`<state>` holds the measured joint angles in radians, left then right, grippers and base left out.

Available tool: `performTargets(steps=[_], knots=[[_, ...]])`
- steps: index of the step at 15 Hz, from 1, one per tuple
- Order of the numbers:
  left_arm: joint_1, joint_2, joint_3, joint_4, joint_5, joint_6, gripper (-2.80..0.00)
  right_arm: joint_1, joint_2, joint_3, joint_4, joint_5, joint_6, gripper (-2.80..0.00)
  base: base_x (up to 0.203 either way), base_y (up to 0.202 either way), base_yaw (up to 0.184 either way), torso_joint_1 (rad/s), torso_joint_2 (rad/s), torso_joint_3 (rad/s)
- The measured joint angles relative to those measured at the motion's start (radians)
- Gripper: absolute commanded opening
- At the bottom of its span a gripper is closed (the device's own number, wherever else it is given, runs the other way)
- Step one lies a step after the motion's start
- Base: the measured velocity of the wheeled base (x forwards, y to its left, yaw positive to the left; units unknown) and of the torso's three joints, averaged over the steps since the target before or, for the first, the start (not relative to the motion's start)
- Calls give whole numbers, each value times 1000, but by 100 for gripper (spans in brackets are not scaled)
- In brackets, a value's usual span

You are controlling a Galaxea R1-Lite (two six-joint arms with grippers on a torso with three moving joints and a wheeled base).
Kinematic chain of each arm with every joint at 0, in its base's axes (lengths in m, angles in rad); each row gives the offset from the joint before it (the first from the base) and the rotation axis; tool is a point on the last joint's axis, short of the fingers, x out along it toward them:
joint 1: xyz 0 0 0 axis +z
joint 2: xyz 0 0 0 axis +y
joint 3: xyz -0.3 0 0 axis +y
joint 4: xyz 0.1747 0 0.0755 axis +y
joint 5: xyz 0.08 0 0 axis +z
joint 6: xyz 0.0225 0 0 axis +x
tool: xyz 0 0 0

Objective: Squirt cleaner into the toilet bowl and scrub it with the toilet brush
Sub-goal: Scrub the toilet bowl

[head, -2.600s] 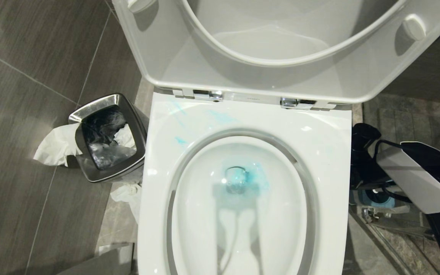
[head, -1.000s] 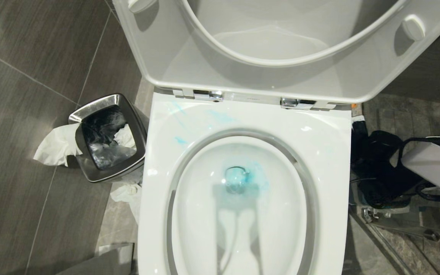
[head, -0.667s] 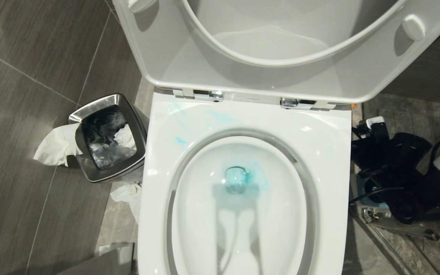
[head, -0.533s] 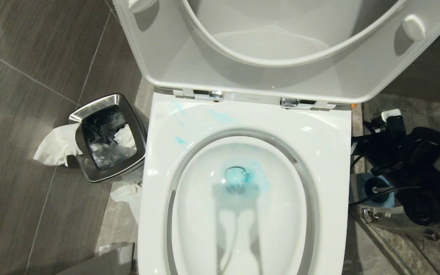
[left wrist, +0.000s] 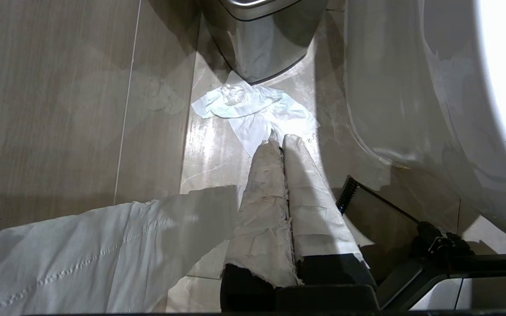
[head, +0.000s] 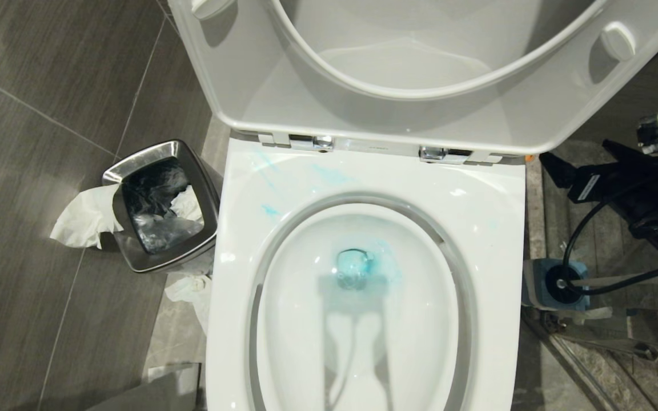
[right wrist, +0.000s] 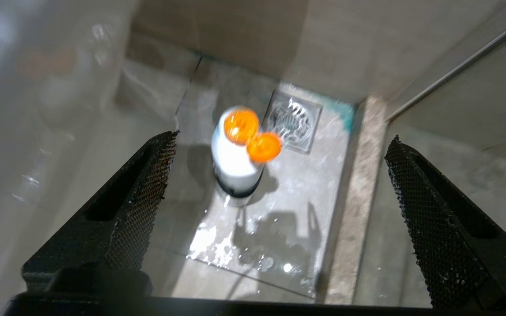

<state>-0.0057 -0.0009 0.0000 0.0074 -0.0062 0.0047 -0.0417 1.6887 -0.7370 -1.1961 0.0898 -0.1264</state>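
Toilet bowl (head: 494,228) stood with seat and lid raised, its water tinted blue-green by the cleaner (head: 354,265), and pale turquoise smears lay on the rim toward its back left corner. So the squirting looked done and the scrubbing not yet begun.

The right gripper (right wrist: 279,206) hung beside the bowl's right edge with its jaws spread wide and nothing between them. In its wrist view a white bottle with an orange cap (right wrist: 237,151) stood on the wet floor beside a floor drain (right wrist: 292,120). The brush holder (head: 554,282), blue with a dark socket, sat on the floor by the bowl's right side, a black cable from the arm draped over it. The toilet brush itself could not be made out in any view; it may have been in that holder.

The left gripper (left wrist: 279,140) was parked low by the bowl's left side, its wrapped fingers (left wrist: 262,193) pressed together, pointing at a crumpled tissue (left wrist: 253,109) below the steel waste bin (head: 160,205).

Risks, as a judgement: the draped cable could snag the holder and tip it when the arm swung. The bottle stood on a wet patch and might be knocked over by a reach toward the holder. A slim handle could slip from wide jaws if they closed off-centre, and a hasty lift might flick dirty water onto the rim.
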Motion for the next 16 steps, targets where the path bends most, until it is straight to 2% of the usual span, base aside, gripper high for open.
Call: performTargets(steps=[4, 6, 7, 16], knots=[[0, 0, 0, 0, 0, 0, -280, -5, -98, -60, 121, 8, 0, 0, 0, 0, 0, 0, 0, 0], [0, 0, 0, 0, 0, 0, -280, -6, -118, -90, 133, 18, 0, 0, 0, 0, 0, 0, 0, 0], [0, 0, 0, 0, 0, 0, -280, -6, -124, -99, 134, 20, 0, -280, 0, 0, 0, 0, 0, 0], [0, 0, 0, 0, 0, 0, -280, -6, -185, -128, 218, 19, 1, -280, 0, 0, 0, 0, 0, 0]])
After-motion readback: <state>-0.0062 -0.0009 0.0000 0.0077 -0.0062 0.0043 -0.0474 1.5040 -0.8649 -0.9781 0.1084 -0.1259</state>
